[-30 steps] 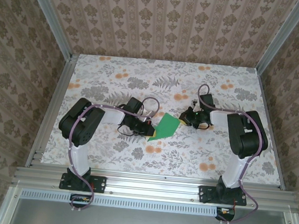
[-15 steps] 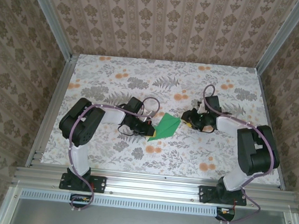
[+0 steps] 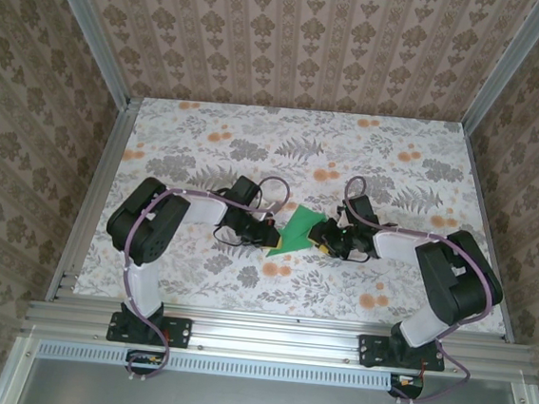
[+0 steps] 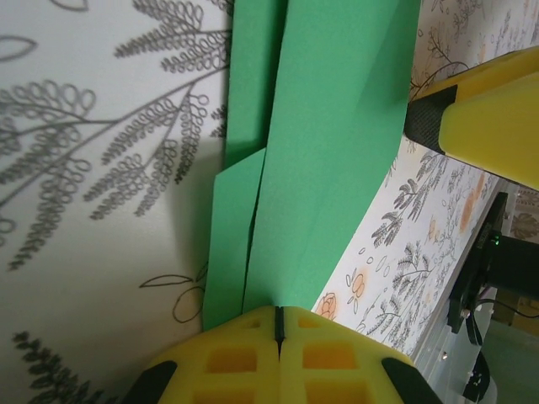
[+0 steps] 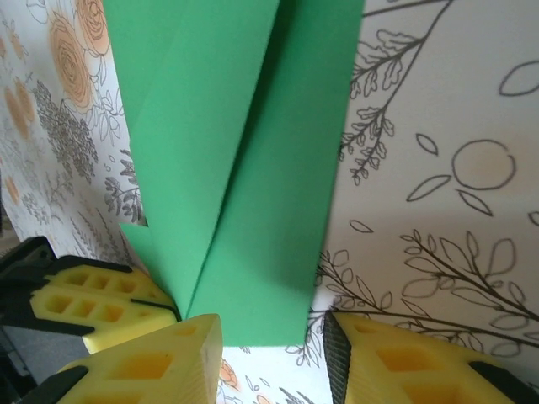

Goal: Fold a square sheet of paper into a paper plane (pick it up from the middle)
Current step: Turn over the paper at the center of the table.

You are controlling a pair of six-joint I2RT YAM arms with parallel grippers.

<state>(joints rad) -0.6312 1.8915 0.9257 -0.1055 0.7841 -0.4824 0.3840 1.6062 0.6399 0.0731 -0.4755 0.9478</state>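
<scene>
The green paper sheet (image 5: pixel 244 151) is thin, smooth and matt, with sharp creases and no sheen. The left arm's fingers (image 4: pixel 253 328) and the right arm's fingers (image 5: pixel 194 345) look like matt yellow moulded plastic or rubber, pierced with square cells, on black backing. The desk (image 3: pixel 257 134) has a smooth, matt, floral-printed covering. The frame rails (image 3: pixel 266 334) are brushed silvery metal. The arm housings (image 3: pixel 454 268) are black plastic with a slight gloss, the lower links (image 3: pixel 143 290) white. The cables (image 3: pixel 128 246) have a smooth purplish sheath.
</scene>
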